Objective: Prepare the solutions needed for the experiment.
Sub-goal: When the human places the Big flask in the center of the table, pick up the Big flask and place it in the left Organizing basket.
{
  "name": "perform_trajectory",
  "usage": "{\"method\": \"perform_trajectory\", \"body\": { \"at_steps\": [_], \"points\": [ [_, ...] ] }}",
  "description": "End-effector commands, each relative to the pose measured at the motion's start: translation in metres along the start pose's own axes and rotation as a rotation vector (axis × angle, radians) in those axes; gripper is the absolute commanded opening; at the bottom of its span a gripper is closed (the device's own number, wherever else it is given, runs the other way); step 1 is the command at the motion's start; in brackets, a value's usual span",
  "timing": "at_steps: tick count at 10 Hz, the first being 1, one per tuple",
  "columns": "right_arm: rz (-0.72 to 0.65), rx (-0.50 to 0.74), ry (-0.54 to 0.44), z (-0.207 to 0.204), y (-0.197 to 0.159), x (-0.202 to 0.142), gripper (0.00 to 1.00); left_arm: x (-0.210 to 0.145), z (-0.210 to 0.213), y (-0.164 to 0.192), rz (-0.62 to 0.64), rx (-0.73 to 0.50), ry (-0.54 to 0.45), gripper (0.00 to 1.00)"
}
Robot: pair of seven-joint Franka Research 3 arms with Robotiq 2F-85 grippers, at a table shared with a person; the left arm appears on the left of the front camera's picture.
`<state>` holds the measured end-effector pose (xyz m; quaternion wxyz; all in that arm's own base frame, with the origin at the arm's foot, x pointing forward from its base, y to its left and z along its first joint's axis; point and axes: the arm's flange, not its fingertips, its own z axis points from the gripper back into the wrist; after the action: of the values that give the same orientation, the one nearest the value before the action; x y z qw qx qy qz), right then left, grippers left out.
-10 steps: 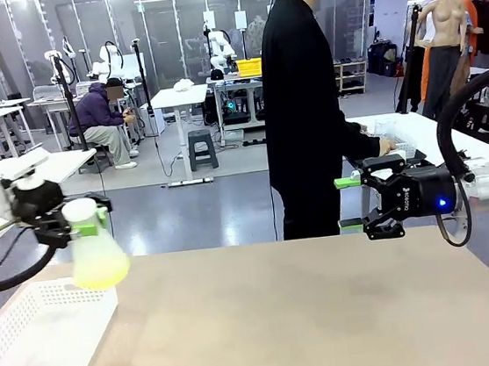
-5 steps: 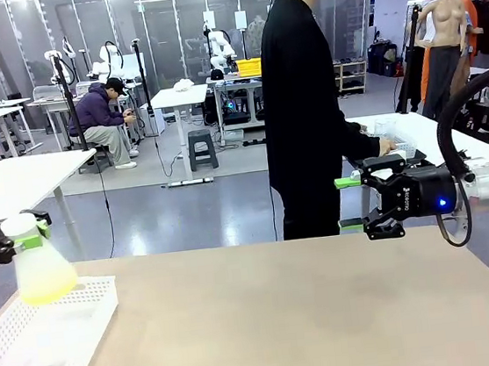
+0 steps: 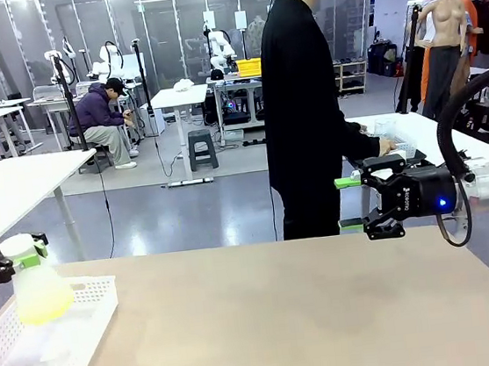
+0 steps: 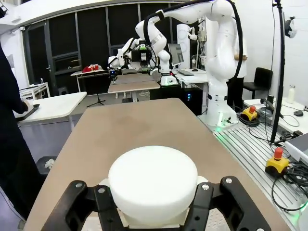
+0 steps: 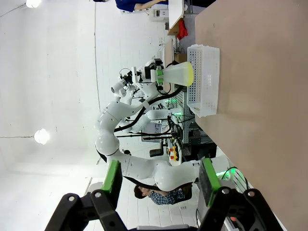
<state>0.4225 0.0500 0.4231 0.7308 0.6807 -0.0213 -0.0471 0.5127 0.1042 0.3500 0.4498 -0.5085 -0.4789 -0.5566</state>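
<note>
Left fingers (image 3: pixel 24 252) grip upright flask (image 3: pixel 39 290), neck up.

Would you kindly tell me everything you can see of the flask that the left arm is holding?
The flask is a translucent plastic cone with a white cap, upright, holding a shallow yellow-green layer at its base. The left tool is shut on its neck, carrying it just above the white perforated basket at the table's left edge. From the left wrist view its white cap sits between the fingers.
</note>
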Motion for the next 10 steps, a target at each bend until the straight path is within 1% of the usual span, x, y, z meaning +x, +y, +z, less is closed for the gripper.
{"method": "perform_trajectory", "body": {
  "at_steps": [1, 5, 10],
  "points": [
    [0.004, 0.009, 0.006, 0.001, 0.001, 0.0, 0.81, -0.011, 0.002, -0.001, -0.023, 0.014, -0.032, 0.0],
    [0.004, 0.009, 0.006, 0.001, 0.001, 0.0, 0.81, -0.05, 0.003, -0.006, -0.002, 0.016, -0.009, 0.0],
    [0.004, 0.009, 0.006, 0.001, 0.001, 0.0, 0.81, -0.081, 0.0, -0.005, 0.03, 0.022, 0.019, 0.0]
  ]
}}
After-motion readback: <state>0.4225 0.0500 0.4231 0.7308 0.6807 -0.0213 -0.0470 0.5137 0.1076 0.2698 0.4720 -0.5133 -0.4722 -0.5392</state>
